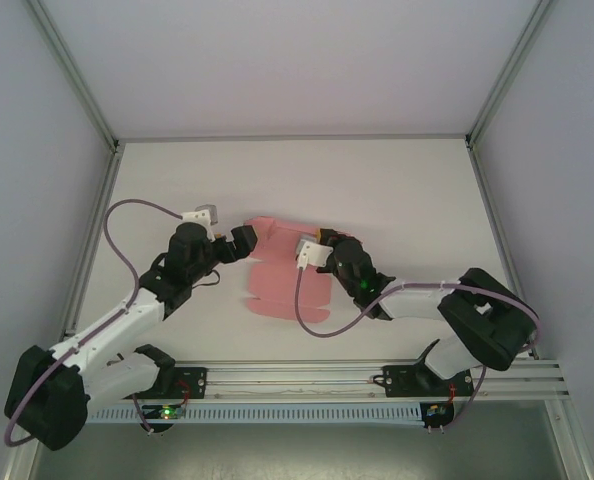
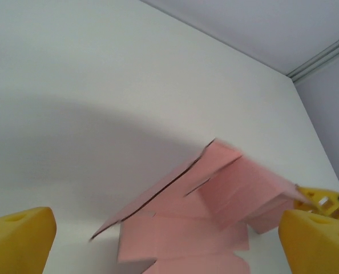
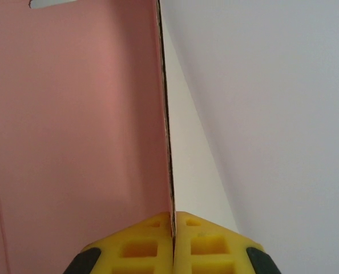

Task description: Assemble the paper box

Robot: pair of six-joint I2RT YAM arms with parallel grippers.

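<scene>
Holding: I have the right gripper (image 3: 173,231) pinched shut on the edge of one panel of the paper box (image 3: 72,114), the thin card standing upright between its yellow pads (image 3: 141,246).
Paper box: a pink cut-out sheet with tabs, near the middle of the white table (image 1: 177,180), between the two grippers. Its near part lies flat and its far right part is lifted where I grip it.
Left gripper (image 1: 239,240): jaws wide apart, gripping nothing, just beside the sheet's far left edge. Its wrist camera looks across the raised flaps.
Step in hand: I judge this an early fold, raising a side panel along its crease. No walls are joined yet.
Next move: I reckon the left gripper needs to come in and pin or catch the flat part while the right carries its panel over. The card looks light enough to slide or buckle, so a slow, steady motion seems wise.
</scene>
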